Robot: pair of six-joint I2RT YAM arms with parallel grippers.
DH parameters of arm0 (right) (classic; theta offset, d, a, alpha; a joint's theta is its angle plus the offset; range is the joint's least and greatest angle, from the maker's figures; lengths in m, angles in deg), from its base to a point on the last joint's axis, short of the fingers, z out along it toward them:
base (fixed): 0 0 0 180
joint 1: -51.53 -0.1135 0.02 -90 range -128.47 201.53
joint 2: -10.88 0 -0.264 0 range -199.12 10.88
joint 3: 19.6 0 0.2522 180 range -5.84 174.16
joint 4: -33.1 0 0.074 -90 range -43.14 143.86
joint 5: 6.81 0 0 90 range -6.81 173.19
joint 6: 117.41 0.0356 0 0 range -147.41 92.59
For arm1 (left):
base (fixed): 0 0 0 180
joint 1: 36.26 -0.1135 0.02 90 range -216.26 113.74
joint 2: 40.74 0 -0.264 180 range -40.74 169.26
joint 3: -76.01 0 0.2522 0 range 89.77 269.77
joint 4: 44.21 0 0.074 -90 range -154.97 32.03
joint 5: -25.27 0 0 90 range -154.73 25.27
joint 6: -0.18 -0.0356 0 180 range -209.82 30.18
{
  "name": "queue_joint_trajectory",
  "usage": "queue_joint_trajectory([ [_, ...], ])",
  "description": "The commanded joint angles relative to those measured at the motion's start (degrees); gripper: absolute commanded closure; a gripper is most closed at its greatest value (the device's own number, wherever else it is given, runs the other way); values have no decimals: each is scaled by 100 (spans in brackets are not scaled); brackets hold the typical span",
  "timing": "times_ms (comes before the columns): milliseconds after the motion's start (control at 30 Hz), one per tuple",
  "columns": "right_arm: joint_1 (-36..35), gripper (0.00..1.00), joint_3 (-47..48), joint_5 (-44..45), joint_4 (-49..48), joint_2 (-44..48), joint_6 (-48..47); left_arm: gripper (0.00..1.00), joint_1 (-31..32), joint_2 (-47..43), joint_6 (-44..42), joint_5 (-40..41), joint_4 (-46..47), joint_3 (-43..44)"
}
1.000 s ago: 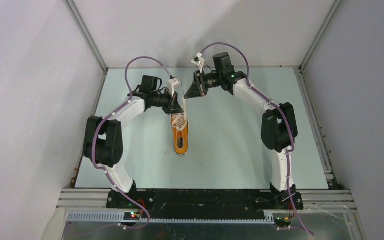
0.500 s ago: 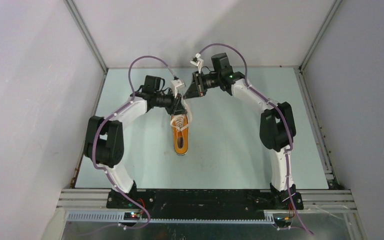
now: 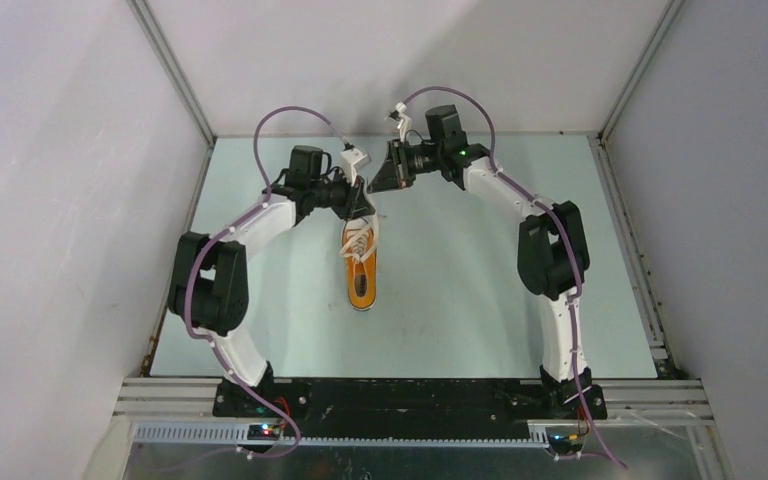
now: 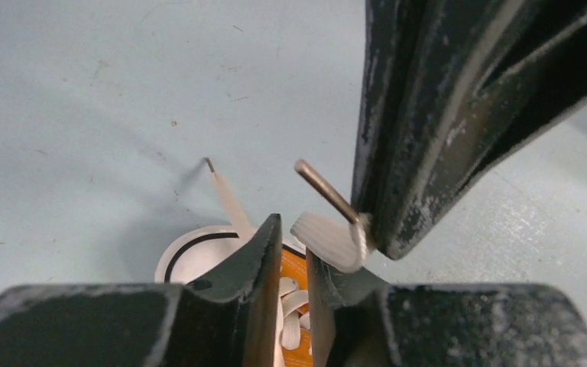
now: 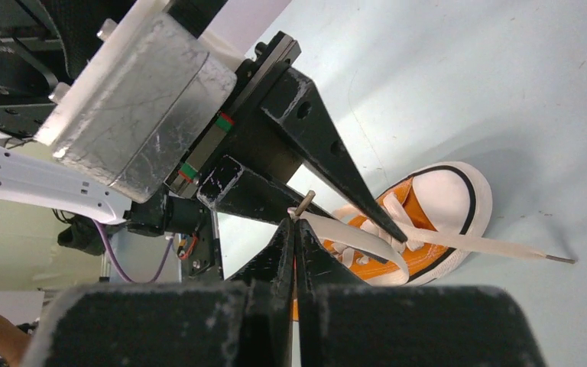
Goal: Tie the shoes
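Observation:
The orange sneaker (image 3: 360, 268) lies mid-table with its white toe cap (image 5: 447, 191) toward the far wall. My right gripper (image 3: 378, 186) hovers just beyond the toe, shut on a white lace (image 5: 351, 233) right behind its metal tip (image 4: 325, 191). That lace bends in a loop over one fingertip of my left gripper (image 3: 362, 207), which is above the toe. The left jaws stand a narrow gap apart (image 4: 294, 248) with nothing pinched between them. The other lace end (image 5: 520, 251) lies loose across the toe cap onto the table.
The pale blue table (image 3: 480, 280) is walled by grey panels on the left, right and far sides. Both arms arch in from the near edge and their wrists nearly touch above the shoe's toe.
My left gripper has moved only slightly, staying above the toe and close to the right gripper. The right gripper has barely shifted.

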Motion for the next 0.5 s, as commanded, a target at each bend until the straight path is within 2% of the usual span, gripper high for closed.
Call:
queue_joint_trajectory([
  [0, 21, 100, 118, -54, -334, -125, 248, 78, 45, -186, 430, -312, 492, -150],
  [67, 9, 100, 145, -28, -318, -148, 251, 78, 52, -160, 515, -453, 533, -172],
  [167, 20, 100, 160, 42, -278, -180, 259, 72, 60, -142, 512, -546, 484, -157],
  [467, 71, 100, 217, 265, -129, -433, 265, 59, -300, -690, 345, -171, -220, -596],
])
